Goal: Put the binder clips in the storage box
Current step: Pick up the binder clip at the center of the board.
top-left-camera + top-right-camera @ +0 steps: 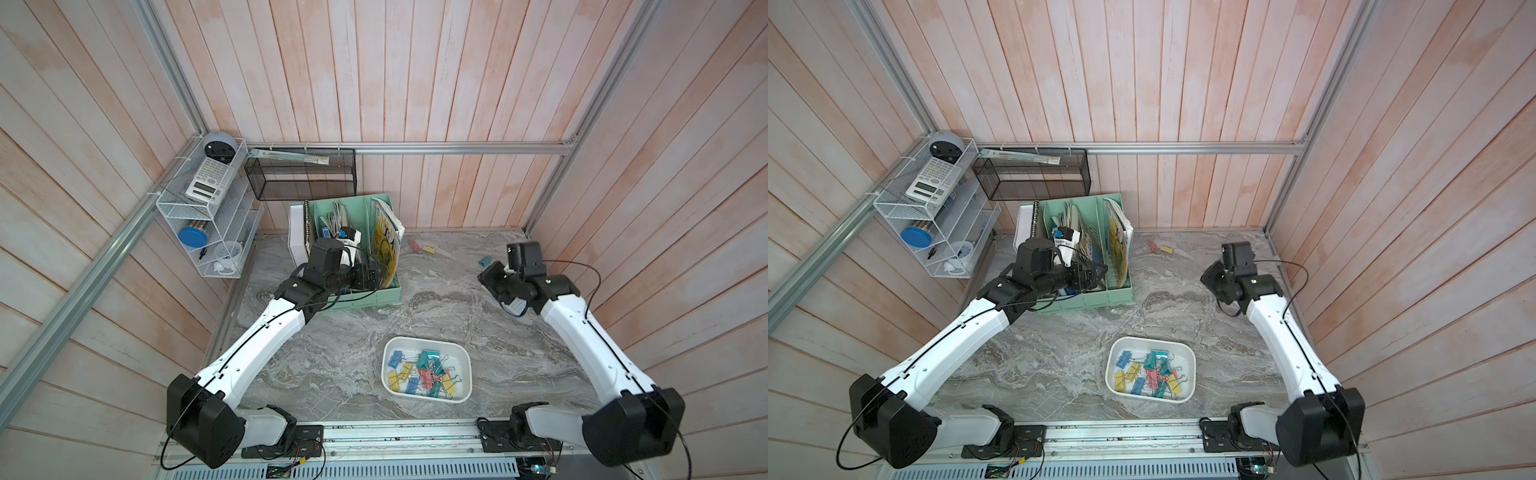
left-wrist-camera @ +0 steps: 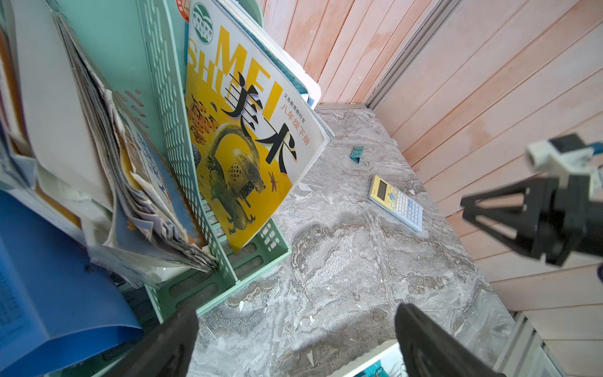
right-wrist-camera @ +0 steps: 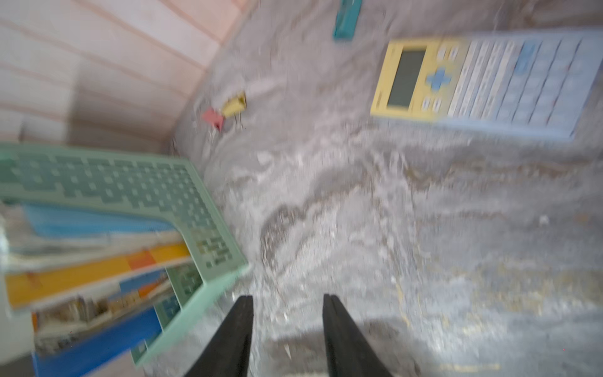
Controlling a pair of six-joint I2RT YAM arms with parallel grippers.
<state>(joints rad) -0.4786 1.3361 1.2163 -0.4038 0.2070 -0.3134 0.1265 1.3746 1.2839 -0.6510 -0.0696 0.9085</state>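
Most binder clips [image 1: 424, 372] lie in the storage box [image 1: 457, 357] on the near tabletop. Three are left by the far wall: a pink clip [image 1: 414, 245], a yellow clip [image 1: 429, 249] and a teal clip [image 1: 484, 261]. The right gripper [image 3: 288, 297] is near the teal one, jaws apart and empty. The left gripper [image 2: 297, 310] is wide apart beside the file holder [image 1: 361, 301]. A calculator [image 2: 396, 202] lies close by.
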